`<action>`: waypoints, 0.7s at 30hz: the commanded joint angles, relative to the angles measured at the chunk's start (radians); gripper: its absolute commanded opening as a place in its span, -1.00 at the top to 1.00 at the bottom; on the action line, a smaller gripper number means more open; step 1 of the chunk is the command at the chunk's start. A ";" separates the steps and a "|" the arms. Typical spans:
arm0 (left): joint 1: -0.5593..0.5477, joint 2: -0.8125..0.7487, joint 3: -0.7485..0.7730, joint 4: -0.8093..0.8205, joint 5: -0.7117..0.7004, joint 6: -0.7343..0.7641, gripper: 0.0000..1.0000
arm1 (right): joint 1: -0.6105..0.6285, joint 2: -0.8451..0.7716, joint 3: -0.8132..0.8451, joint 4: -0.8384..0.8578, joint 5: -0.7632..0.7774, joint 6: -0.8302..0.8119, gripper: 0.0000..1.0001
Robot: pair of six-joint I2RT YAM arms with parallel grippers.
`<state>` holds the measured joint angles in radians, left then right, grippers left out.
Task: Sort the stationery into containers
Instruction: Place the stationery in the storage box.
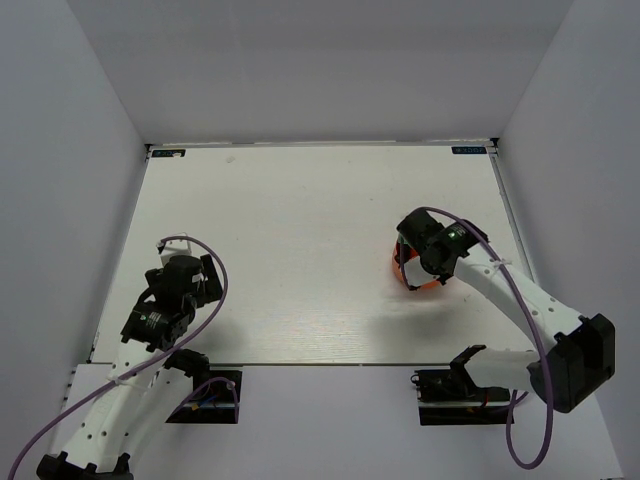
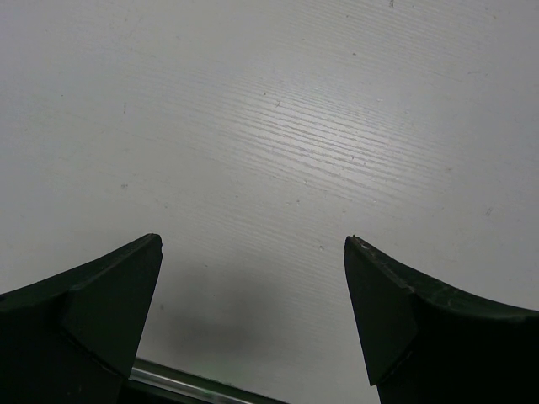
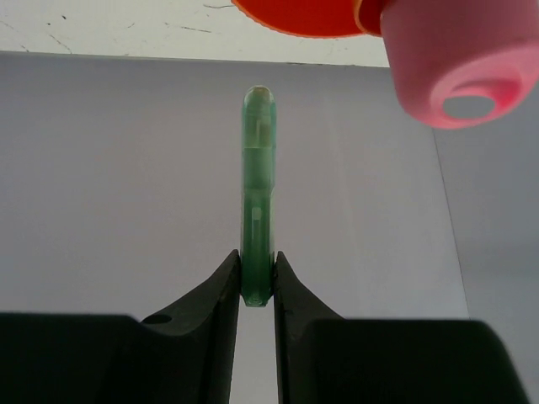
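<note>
- Top view: my right gripper hangs directly over the one orange bowl. The left gripper sits well apart from it, so the right arm is the nearer of the two.
- Left wrist: the fingers are released, with only bare table between them.
- Right wrist: the fingers are clenched on one teal stick. Its long axis runs straight out from them toward the bowl's rim ahead. One pink cap shows ahead and to the right.

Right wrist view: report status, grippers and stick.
Left gripper open over table, holding nothing. Right gripper shut on green stick, at orange cup. Pink cap close beside stick's tip.
</note>
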<state>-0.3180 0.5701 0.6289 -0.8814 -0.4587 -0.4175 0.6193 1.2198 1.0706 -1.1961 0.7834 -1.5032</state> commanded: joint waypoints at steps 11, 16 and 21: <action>0.002 -0.010 -0.001 0.025 0.009 0.008 -0.98 | -0.050 0.049 0.026 -0.296 -0.107 -0.370 1.00; 0.004 -0.007 0.000 0.022 0.009 0.010 -0.98 | -0.069 0.060 0.060 -0.284 -0.133 -0.367 1.00; 0.005 -0.006 -0.001 0.024 0.012 0.008 -0.98 | -0.089 0.076 0.071 -0.252 -0.154 -0.371 1.00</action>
<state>-0.3176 0.5667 0.6289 -0.8810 -0.4549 -0.4152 0.5430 1.2861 1.1057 -1.1973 0.7013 -1.5082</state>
